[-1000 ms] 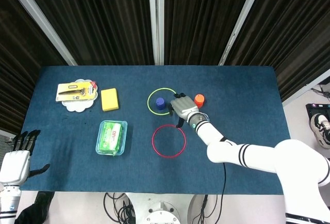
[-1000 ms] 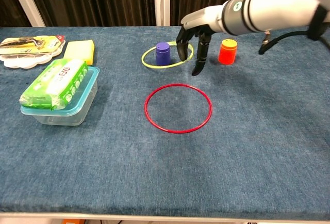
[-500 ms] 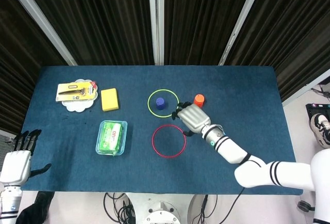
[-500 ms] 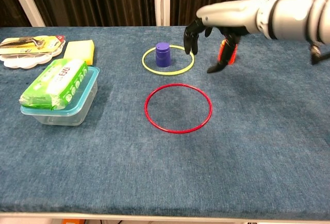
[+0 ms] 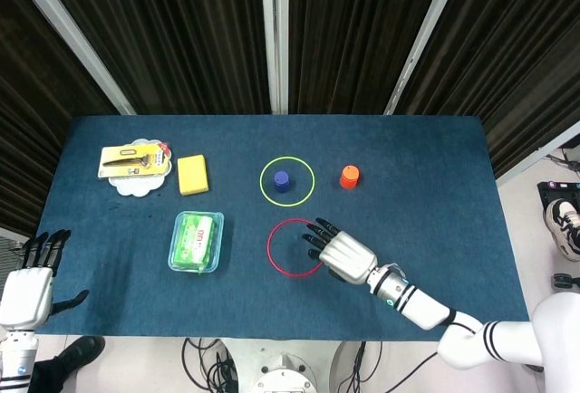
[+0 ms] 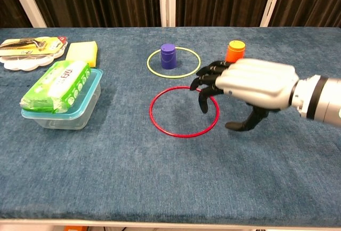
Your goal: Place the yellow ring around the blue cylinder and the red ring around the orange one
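The yellow ring [image 5: 287,181] [image 6: 173,62] lies flat around the blue cylinder [image 5: 282,179] [image 6: 168,56] at mid-table. The orange cylinder [image 5: 350,177] [image 6: 235,50] stands to its right with nothing around it. The red ring [image 5: 290,248] [image 6: 181,111] lies flat on the cloth nearer the front. My right hand [image 5: 344,254] [image 6: 250,84] hovers over the red ring's right edge, fingers spread and pointing left, holding nothing. My left hand [image 5: 31,277] is off the table's front left corner, fingers apart and empty; only the head view shows it.
A clear tub with a green packet [image 5: 196,242] [image 6: 59,90] on its lid sits left of the red ring. A yellow sponge [image 5: 192,174] [image 6: 82,52] and a white plate with a carded tool [image 5: 135,161] [image 6: 29,47] lie at the back left.
My right hand has drawn back from beside the blue cylinder toward the front, now over the red ring's right side. The yellow ring stays around the blue cylinder. The left hand is still.
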{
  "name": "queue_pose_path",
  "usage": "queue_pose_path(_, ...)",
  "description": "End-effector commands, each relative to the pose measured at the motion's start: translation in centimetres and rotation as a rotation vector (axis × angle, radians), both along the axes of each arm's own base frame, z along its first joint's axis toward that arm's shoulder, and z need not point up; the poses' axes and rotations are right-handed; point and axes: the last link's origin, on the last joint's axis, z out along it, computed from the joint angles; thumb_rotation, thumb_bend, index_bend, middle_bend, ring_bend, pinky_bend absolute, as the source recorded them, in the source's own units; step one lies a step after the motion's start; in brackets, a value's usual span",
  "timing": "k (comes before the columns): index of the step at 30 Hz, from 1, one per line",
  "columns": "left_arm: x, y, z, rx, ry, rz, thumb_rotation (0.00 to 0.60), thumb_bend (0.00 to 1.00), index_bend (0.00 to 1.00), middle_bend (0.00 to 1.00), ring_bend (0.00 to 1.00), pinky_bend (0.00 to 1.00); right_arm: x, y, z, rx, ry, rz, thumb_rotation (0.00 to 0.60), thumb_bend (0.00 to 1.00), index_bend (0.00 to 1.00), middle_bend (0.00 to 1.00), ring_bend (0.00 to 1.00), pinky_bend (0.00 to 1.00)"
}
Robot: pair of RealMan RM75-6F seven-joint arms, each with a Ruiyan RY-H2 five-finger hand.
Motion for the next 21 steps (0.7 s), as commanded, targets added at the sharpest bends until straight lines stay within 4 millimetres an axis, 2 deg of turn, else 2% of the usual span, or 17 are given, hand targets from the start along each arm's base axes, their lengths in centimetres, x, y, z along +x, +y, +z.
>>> queue_pose_path(1,0.0,0.0,0.0,0.001,0.0,0.0,0.6,0.09,0.06,0.05,0.0,0.0,-0.6,0.6,-1.1,-0.007,-0.03,-0.007,0.6,0.26,0.43,0.12,0.0,0.0)
queue_pose_path(10,0.1,0.1,0.0,0.0,0.0,-0.006,0.6,0.09,0.06,0.05,0.0,0.0,-0.4,-0.4,-2.2,-0.012,-0.061,-0.047,0.6,0.29,0.51,0.14,0.0,0.0)
queue_pose_path(21,-0.3,0.0,0.0,0.0,-0.005,0.005,0.6,0.09,0.06,0.05,0.0,0.0,-0.2,-0.6,-3.4,0.007,-0.054,-0.064,0.6,0.32,0.53,0.15,0.0,0.0)
